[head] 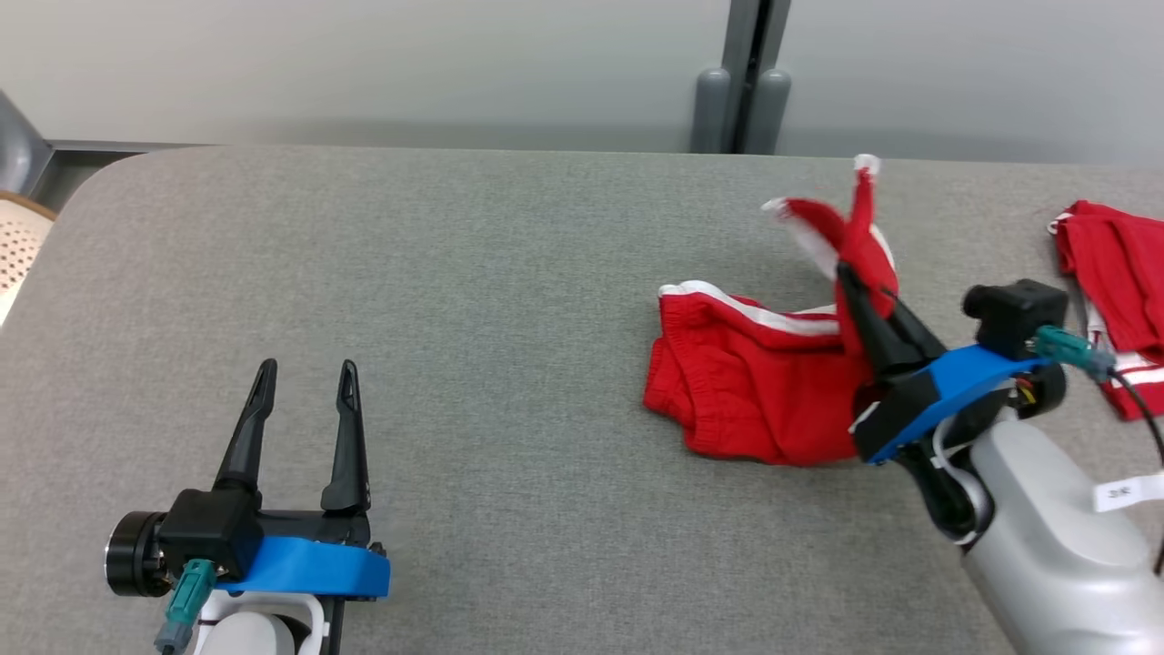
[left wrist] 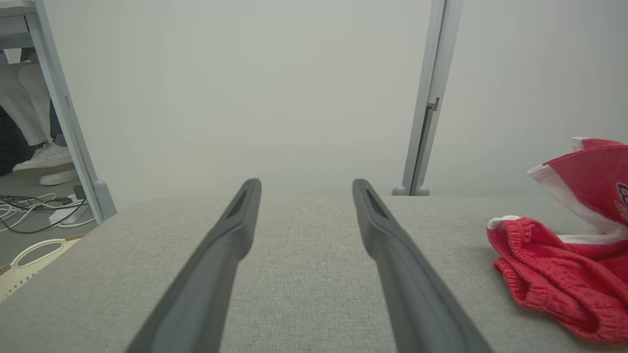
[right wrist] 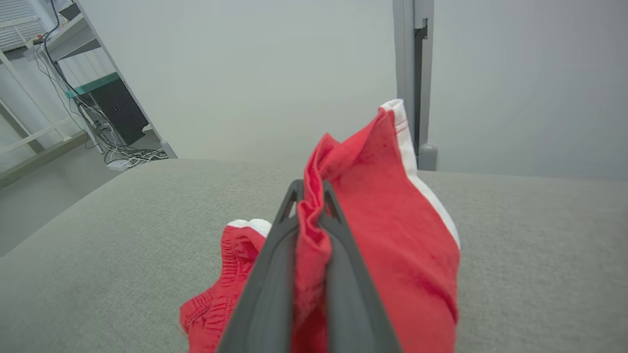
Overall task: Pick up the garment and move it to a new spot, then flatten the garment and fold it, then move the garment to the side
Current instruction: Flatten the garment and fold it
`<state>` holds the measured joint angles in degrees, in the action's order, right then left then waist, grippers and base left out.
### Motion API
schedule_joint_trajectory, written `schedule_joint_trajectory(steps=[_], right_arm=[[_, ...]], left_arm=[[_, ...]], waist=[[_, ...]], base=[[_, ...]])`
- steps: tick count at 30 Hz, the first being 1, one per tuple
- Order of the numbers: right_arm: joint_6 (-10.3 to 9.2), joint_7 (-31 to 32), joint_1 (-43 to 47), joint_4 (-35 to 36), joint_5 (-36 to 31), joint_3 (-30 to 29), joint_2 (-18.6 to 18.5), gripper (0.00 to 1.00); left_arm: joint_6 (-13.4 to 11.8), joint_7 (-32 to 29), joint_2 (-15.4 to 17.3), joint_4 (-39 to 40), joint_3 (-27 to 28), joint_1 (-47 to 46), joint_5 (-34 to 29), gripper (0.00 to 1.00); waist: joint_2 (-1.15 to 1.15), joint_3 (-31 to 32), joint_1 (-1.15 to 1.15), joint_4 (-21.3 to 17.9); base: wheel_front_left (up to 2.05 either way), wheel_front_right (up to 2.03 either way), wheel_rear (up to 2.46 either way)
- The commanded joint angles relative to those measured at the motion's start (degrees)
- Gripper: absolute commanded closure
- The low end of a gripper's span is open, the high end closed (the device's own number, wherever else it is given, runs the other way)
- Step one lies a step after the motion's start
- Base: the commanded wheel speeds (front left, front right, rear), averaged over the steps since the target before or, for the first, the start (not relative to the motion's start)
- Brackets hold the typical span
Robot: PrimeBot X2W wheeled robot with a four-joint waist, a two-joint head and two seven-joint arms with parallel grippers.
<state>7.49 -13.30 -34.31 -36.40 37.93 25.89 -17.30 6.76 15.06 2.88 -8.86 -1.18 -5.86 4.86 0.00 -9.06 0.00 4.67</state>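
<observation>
head view: my left jaws stand wide and hold nothing, their fingers (head: 245,428) over the near left part of the table (head: 509,300). the red garment (head: 755,382) with white trim lies bunched on the table's right half. my right jaws are pinched narrow on a fold of it and hold that part up off the table, while the rest lies on the grey top. a second red piece (head: 1114,273) lies at the table's right edge, apart from the garment.

left wrist view: my two fingers are spread far apart above the table with nothing between them. the garment (left wrist: 554,274) sits toward the table's right side, one flap raised.

right wrist view: my fingers (right wrist: 274,274) clamp a red fold that stands up past their tips, its white edge toward the table's far side. the elastic waistband (right wrist: 230,264) rests on the table.
</observation>
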Motion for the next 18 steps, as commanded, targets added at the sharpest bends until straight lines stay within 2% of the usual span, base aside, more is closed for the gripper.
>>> schedule_joint_trajectory(steps=[1, 9, 16, 17, 18], right_arm=[[0.01, 0.20, -0.58, 0.32, -0.41, 0.29, 0.51, 1.00], [0.01, 1.44, 0.70, -0.55, -2.33, 4.00, 4.66, 1.00], [0.01, 1.77, 3.51, -2.68, -2.09, 8.21, 5.80, 1.00], [0.01, 1.33, 3.58, -2.53, -1.95, 8.63, 5.85, 0.95], [0.01, 1.00, 3.79, -2.19, -1.61, 9.30, 6.00, 0.04]], left_arm=[[-0.47, 0.15, 0.03, 0.08, -0.15, 0.09, 0.21, 0.00], [-0.80, 0.15, 0.03, -0.06, -1.00, -0.14, 1.21, 0.00], [-1.20, 0.15, 0.03, 0.17, -1.28, -0.40, 1.66, 0.00], [-1.26, 0.15, 0.02, 0.21, -1.24, -0.30, 1.73, 0.00], [-1.32, 0.15, 0.02, 0.20, -1.21, -0.25, 1.76, 0.00]], waist=[[0.00, -0.13, 0.00, 0.58], [0.00, -1.12, 0.00, 2.96], [0.00, -1.82, 0.00, 4.08], [0.00, -1.92, 0.00, 4.05], [0.00, -2.04, 0.00, 4.01]], base=[[0.00, 0.00, 0.00], [0.00, 0.00, 0.00], [0.00, 0.00, 0.00], [0.00, 0.00, 0.00], [0.00, 0.00, 0.00]])
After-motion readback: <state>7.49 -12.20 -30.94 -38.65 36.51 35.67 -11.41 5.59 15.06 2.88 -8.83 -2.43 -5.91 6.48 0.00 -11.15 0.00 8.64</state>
